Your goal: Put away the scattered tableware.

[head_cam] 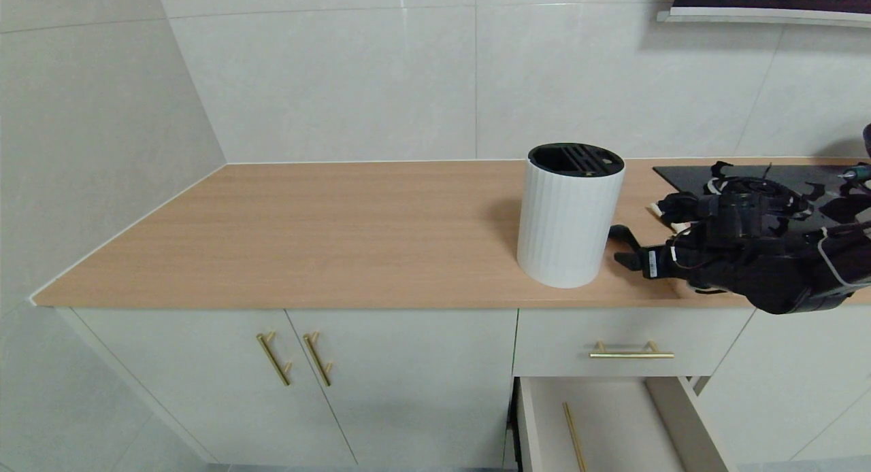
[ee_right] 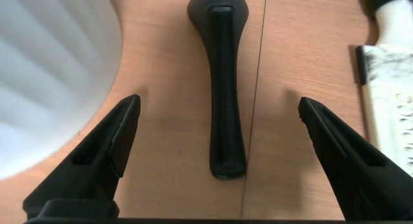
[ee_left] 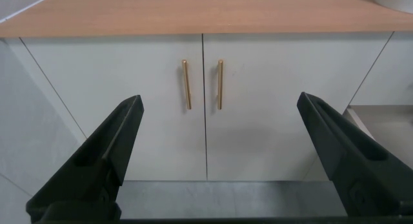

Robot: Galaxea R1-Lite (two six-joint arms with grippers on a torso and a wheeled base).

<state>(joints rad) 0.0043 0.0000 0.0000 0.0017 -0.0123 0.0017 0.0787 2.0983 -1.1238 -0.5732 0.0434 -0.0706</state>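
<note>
Black utensil (ee_right: 227, 140): lies flat on the table (head_cam: 340, 234), at the right end, just right of the white ribbed holder (head_cam: 570, 217). A clear strip of wood separates it from the holder's wall (ee_right: 45, 75). Its working end cannot be made out.

Around it: the right gripper (head_cam: 625, 246) is low over the table with its jaws spread wide, one on each side of the utensil (ee_right: 219, 102), and neither touches it. Nothing is held. To the utensil's right lies a white speckled handle (ee_right: 390, 114) with a dark collar, apart from the utensil and outside the jaws. From the head view, pale pieces (head_cam: 659, 210) lie on the table just beyond the gripper. A black cooktop (head_cam: 748, 176) is set into the table farther right and back.

Look of the utensil: matte black, with a rounded bulb at one end that narrows to a slim, ridged shaft with a blunt tip.

Containers: the holder is an upright cylinder with a black slotted top; what is in the slots cannot be told. Below the table's right part is a closed drawer (head_cam: 633, 332) with a gold handle, and under it an open drawer (head_cam: 670, 417) with a pale interior.

Left gripper (ee_left: 219, 101): jaws wide apart and holding nothing, facing the cabinet doors (ee_left: 258, 121) below the table's near edge.
</note>
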